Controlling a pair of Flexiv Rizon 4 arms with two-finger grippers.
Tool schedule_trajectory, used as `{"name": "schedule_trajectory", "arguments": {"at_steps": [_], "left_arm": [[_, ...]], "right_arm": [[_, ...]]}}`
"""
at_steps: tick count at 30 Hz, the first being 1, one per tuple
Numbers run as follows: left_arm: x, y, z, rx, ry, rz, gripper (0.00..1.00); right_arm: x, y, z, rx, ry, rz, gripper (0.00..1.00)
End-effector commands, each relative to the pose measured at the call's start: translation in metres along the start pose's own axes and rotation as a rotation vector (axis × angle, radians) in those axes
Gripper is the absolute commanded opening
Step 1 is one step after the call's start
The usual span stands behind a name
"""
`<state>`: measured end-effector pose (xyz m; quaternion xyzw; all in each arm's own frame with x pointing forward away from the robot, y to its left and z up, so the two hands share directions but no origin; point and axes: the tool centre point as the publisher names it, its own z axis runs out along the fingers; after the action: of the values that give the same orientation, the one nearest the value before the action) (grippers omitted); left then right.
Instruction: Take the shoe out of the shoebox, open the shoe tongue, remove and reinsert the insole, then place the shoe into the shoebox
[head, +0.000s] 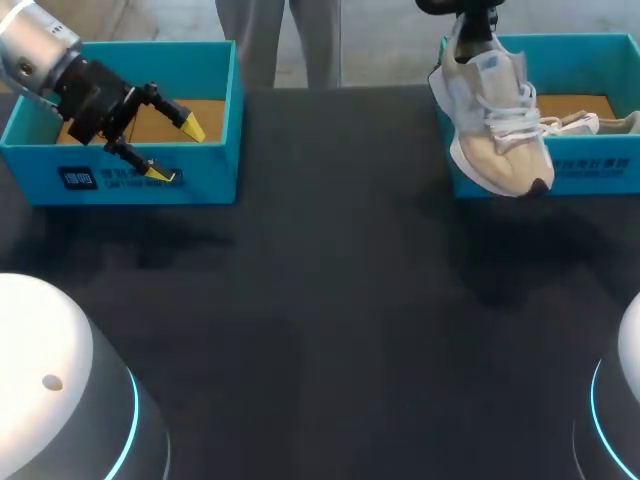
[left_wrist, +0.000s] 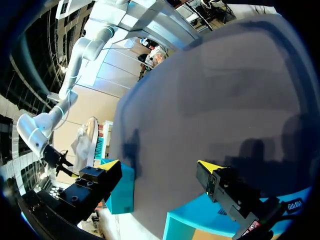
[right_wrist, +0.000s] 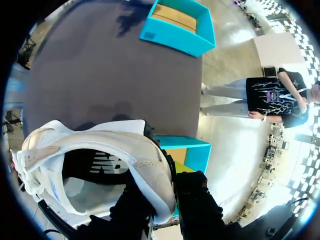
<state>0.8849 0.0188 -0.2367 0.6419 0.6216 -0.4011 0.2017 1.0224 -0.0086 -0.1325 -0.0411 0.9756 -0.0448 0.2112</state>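
A white and beige shoe (head: 495, 120) hangs toe-down over the front wall of the right blue shoebox (head: 590, 170). My right gripper (head: 472, 28) is shut on the shoe's heel collar. In the right wrist view the shoe (right_wrist: 95, 150) shows its dark insole, and the black fingers (right_wrist: 195, 197) clamp the heel rim above the shoebox (right_wrist: 192, 150). My left gripper (head: 165, 145) hangs open and empty over the front wall of the left blue box (head: 150, 180). In the left wrist view its yellow tips stand wide apart around nothing, the gripper (left_wrist: 160, 165) just above that box's rim (left_wrist: 200, 222).
The left box holds only a brown cardboard floor (head: 160, 120). A pale item (head: 610, 123), seemingly a second shoe, lies in the right shoebox. The dark tabletop (head: 330, 280) stretches between and in front of the boxes. Both arm bases (head: 60, 400) sit at the near corners.
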Motion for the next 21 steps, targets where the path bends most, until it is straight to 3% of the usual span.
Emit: {"name": "schedule_trajectory", "arguments": {"at_steps": [1, 12, 21], "left_arm": [[0.000, 0.000, 0.000, 0.000, 0.002, 0.000, 1.00], [0.000, 0.000, 0.000, 0.000, 0.002, 0.000, 1.00], [0.000, 0.000, 0.000, 0.000, 0.002, 0.000, 1.00]], "right_arm": [[-0.005, -0.007, 0.003, -0.001, 0.000, -0.002, 0.00], [-0.045, -0.078, 0.028, 0.041, 0.045, -0.055, 0.00], [-0.070, -0.134, 0.056, 0.062, 0.045, 0.009, 0.00]]}}
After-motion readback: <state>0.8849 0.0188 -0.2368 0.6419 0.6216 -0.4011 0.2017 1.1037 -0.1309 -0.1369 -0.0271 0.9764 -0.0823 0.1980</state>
